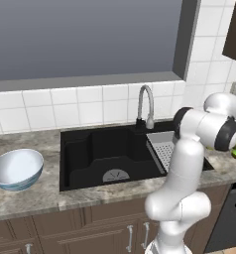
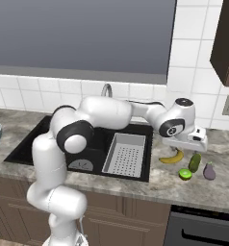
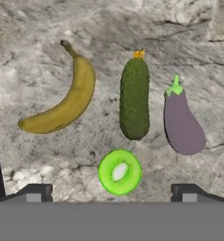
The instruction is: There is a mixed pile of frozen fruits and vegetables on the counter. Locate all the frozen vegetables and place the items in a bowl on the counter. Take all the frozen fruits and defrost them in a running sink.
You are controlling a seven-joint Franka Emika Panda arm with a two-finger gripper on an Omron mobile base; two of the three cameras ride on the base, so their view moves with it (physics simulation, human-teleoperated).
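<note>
A white robot arm reaches over the right end of a speckled granite-look desk [image 2: 135,185], its tool [image 3: 112,192] hanging with both dark tips spread wide apart and nothing between them, directly above four pieces of frozen produce. Seen from the hand, a curved yellow banana [image 3: 64,97] lies at the left, a dark green, pebbly oblong cucumber [image 3: 134,98] in the middle and a smooth, dull purple eggplant [image 3: 181,123] with a green cap at the right, the three side by side but apart; a round, bright green fruit slice [image 3: 119,172] with a pale centre sits nearest the tool, just below the cucumber's end. In the right base view the same four lie grouped on the desk just right of the sink [image 2: 58,149], a deep black rectangular basin with a round drain, a grey perforated tray [image 2: 125,153] in its right half and a curved chrome faucet [image 1: 146,105] behind it. Far across the sink, at the left end of the desk, a wide glossy bowl [image 1: 16,168], pale inside and blue-grey outside, stands upright. White square tiles [image 1: 65,106] back the desk and brown wooden cabinets [image 1: 55,230] run under it.
</note>
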